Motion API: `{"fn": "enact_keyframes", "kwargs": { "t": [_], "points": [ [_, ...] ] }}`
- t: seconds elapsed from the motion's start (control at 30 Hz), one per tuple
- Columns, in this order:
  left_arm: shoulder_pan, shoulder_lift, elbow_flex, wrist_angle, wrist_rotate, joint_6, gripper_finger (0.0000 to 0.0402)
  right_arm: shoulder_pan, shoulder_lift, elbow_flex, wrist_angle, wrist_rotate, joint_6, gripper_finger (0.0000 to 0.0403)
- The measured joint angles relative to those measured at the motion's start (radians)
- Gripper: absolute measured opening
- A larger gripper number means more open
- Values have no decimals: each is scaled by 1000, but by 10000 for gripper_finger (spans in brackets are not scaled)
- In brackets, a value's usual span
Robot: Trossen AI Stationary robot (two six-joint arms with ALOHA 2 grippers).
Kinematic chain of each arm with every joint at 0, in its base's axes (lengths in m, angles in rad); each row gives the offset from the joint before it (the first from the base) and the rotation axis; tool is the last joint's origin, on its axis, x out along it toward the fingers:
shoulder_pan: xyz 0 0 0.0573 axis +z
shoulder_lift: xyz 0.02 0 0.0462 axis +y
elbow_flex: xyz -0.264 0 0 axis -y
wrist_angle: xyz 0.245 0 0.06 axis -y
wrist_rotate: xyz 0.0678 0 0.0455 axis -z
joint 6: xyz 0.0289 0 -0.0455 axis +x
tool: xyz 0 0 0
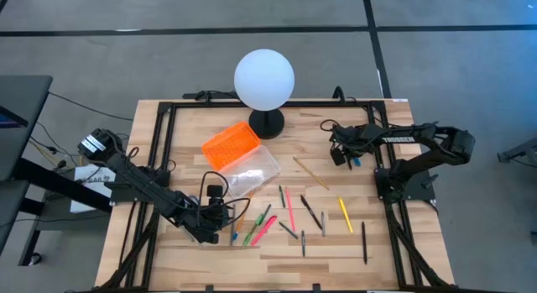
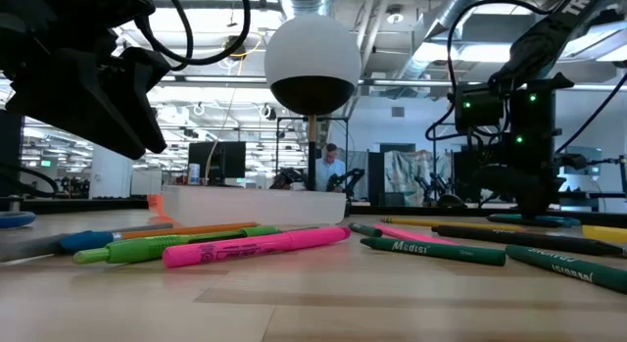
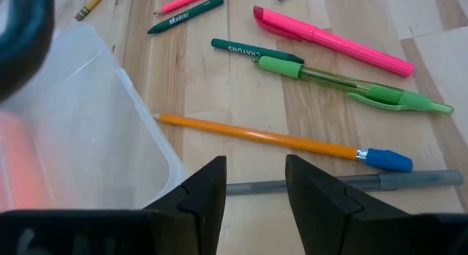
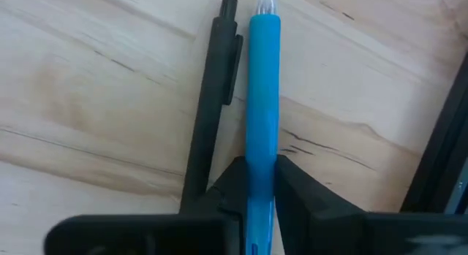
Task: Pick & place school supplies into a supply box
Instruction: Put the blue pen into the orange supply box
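Low view: wooden table (image 2: 323,303), lab room behind.

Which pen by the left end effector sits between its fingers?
The grey pen: it runs across the gap of the open left end effector. The orange pencil with the blue eraser cap lies just beyond it, and the green pen farther still.

A white globe lamp (image 1: 264,77) on a round black base (image 1: 266,123) stands on the light wooden slatted table (image 1: 336,251). Beyond the table, a person (image 2: 324,167) stands among desks and monitors.
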Motion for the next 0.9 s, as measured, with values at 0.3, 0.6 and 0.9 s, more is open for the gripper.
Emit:
{"fn": "enact_keyframes", "kwargs": {
  "t": [0.3,0.6,0.9],
  "points": [
    [0,0,0,0,0,0,137,9,1,-2,1,-1,-8,55],
    [0,0,0,0,0,0,137,45,6,9,-4,23,-26,38],
    [0,0,0,0,-1,0,137,44,6,10,-2,23,-26,58]
  ]
}}
